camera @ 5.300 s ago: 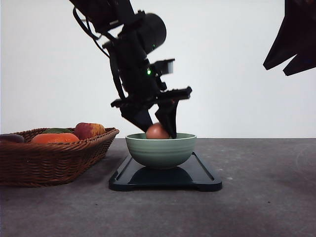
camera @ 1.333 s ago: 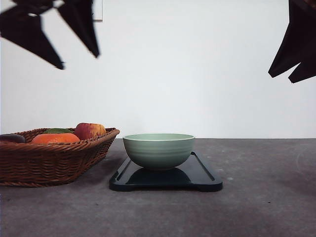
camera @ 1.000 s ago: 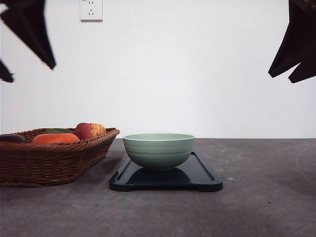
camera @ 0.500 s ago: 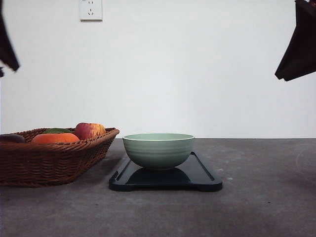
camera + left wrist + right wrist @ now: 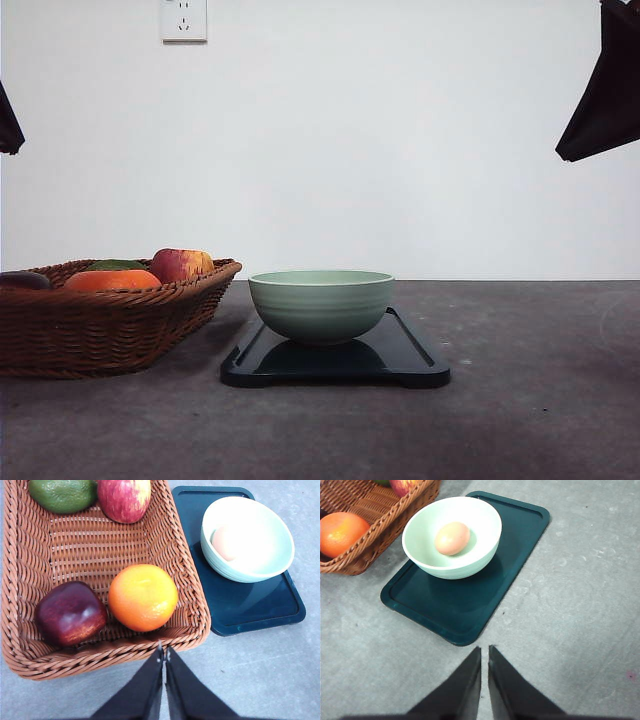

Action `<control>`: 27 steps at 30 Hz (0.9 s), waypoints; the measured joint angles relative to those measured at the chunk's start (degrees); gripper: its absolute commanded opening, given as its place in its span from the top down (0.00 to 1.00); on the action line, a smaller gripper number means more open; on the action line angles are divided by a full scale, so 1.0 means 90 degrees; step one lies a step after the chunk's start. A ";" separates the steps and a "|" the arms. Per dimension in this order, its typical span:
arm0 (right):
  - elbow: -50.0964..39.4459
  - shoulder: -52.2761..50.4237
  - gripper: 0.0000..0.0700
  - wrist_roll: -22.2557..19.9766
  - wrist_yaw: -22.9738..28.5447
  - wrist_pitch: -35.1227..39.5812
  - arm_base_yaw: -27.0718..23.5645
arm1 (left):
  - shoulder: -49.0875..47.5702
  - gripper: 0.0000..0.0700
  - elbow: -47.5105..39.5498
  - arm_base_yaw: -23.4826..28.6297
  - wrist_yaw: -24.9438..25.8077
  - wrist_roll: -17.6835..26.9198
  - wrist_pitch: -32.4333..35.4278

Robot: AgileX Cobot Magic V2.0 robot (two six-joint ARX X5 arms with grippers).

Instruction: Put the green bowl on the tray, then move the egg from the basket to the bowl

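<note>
Now the egg (image 5: 452, 538) sits in the green bowl (image 5: 452, 536) on the tray (image 5: 470, 605), ahead of the right gripper (image 5: 484, 652). Both grippers, left gripper (image 5: 164, 651) included, hang closed and empty; just hold clear, judging the task done.

No text, label or number can be read.

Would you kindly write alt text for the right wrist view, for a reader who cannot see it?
An egg lies inside the green bowl, which sits on the tray on a grey table. Beside the tray, a corner of the basket holds an orange. The right gripper hangs above the table with its fingers nearly together, holding nothing.
</note>
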 measured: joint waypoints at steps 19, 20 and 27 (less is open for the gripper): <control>0.0000 0.0000 0.98 0.0000 0.0000 0.0002 0.0000 | -0.3222 1.00 -0.3241 0.3051 0.0703 0.2009 0.2898; 0.0000 0.0000 0.98 0.0000 -0.0001 0.0002 0.0000 | -0.3444 1.00 -0.3423 0.3152 0.0771 0.2021 0.2942; 0.0000 0.0000 0.98 0.0000 -0.0002 0.0002 0.0000 | -0.4557 1.00 -0.4310 0.3561 0.1015 0.2050 0.2964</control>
